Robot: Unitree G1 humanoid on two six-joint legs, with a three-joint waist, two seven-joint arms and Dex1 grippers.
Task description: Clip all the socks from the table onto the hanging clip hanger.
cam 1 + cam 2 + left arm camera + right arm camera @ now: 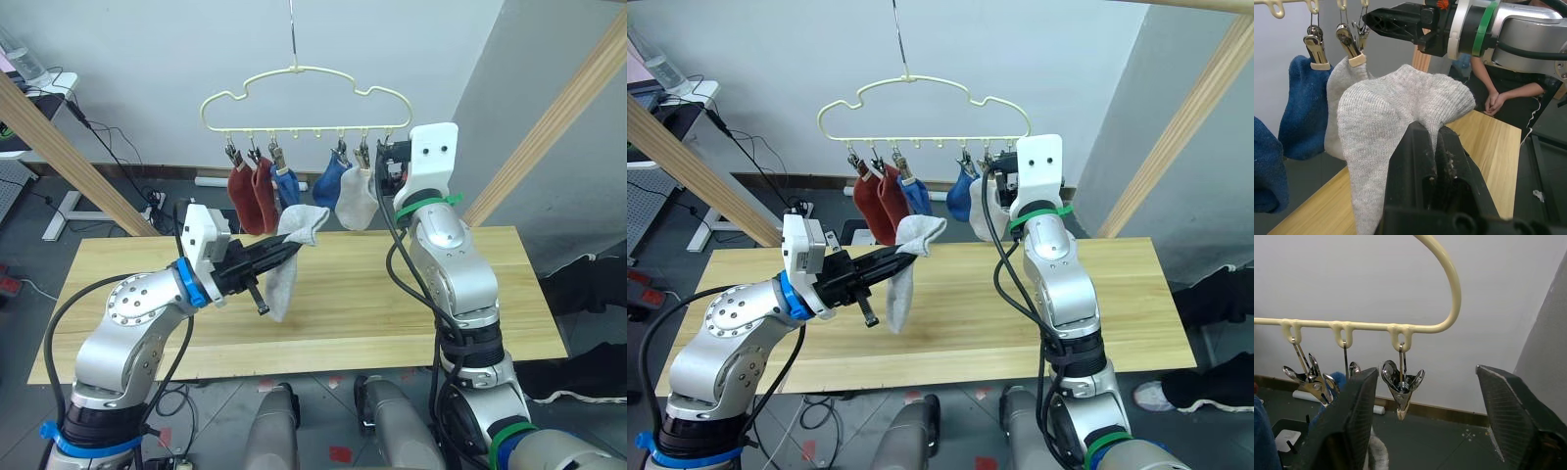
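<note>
The left gripper (286,253) is clenched on a grey sock (292,257), held above the table (353,313) just below the clip hanger (306,98). The right gripper (1425,416), fingers spread wide, sits by the hanger's end clip (1401,387). Five socks (294,191) hang clipped: two red, two blue, one grey.

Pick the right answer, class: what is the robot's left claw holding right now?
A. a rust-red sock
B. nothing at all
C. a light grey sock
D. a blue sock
C: the left claw is shut on a light grey sock, which droops from its fingers above the table, below the clip hanger.
</note>
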